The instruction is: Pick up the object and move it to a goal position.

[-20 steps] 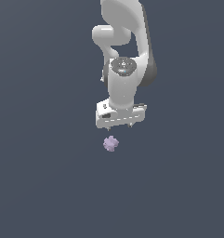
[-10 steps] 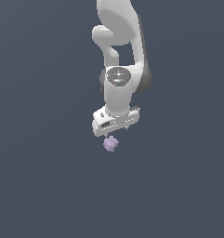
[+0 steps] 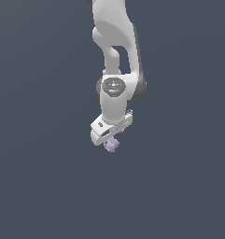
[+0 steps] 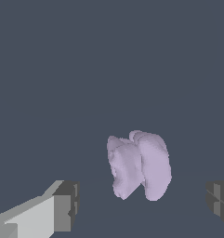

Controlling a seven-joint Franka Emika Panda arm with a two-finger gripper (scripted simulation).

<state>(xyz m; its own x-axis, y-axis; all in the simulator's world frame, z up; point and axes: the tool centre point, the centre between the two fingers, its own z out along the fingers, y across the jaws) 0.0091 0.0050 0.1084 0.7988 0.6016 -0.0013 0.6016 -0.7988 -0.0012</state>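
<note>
The object is a small pale lilac knobbly blob on the dark grey floor. In the exterior view my white gripper hangs right over it and hides its upper part. In the wrist view the blob lies between my two fingers, one dark pad on one side and the other pad at the frame's edge. The jaws stand wide apart, with clear gaps to the blob on both sides. Nothing is held.
The white arm rises from the gripper to the top of the exterior view. The plain dark grey floor fills the rest of the view.
The gripper has come down and towards the exterior view's left, from a gap above the blob to right over it. The blob has not moved.
</note>
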